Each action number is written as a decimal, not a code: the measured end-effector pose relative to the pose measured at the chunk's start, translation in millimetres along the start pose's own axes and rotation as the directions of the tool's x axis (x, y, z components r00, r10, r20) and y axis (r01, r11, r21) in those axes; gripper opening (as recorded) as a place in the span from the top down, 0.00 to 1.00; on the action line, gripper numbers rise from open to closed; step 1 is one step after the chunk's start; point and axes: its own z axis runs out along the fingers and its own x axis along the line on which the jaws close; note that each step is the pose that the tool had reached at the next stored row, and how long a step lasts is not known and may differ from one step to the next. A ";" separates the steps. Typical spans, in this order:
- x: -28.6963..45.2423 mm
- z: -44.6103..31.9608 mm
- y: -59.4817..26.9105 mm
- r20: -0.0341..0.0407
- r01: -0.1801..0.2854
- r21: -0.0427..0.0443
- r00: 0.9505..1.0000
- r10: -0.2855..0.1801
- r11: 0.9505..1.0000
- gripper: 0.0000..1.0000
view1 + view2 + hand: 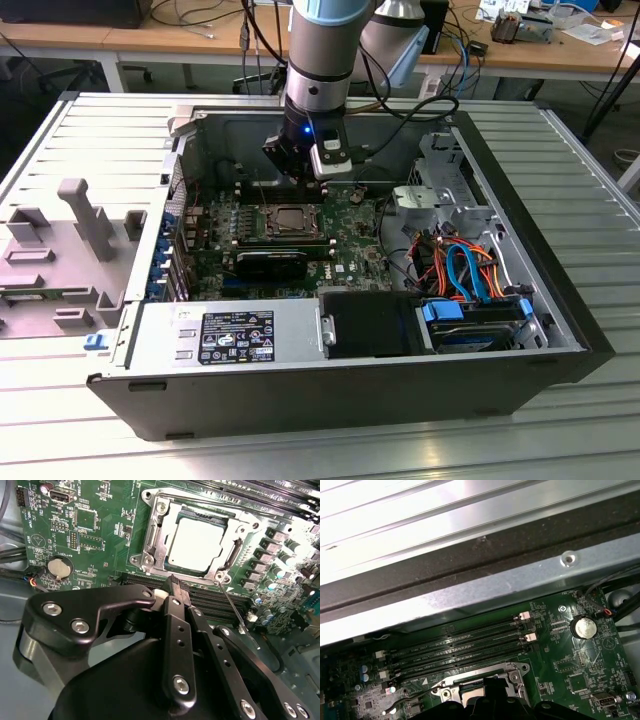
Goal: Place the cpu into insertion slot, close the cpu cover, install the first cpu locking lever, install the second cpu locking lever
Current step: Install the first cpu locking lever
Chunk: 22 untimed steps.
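My gripper [172,580], fingers drawn together on nothing, hangs just beside the insertion slot [293,221] inside the open computer case [330,400]; the cpu [195,542] lies seated in that slot on the green motherboard [95,525]; the cpu cover [154,530] lies flat around it, its window showing the silver top; a thin wire locking lever [238,614] slants away from the socket's corner, near my fingertips.

Lab, cluttered workbenches [150,40], open computer case [350,400]
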 end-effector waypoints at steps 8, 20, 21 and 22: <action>0.0 0.0 0.0 -0.001 0.012 0.000 1.000 -0.012 1.000 0.89; 0.0 0.0 0.0 -0.003 0.027 -0.002 1.000 -0.027 1.000 0.89; 0.0 0.0 0.0 -0.004 0.029 -0.002 1.000 -0.029 1.000 0.89; 0.0 0.0 0.0 -0.004 0.030 -0.002 1.000 -0.030 1.000 0.89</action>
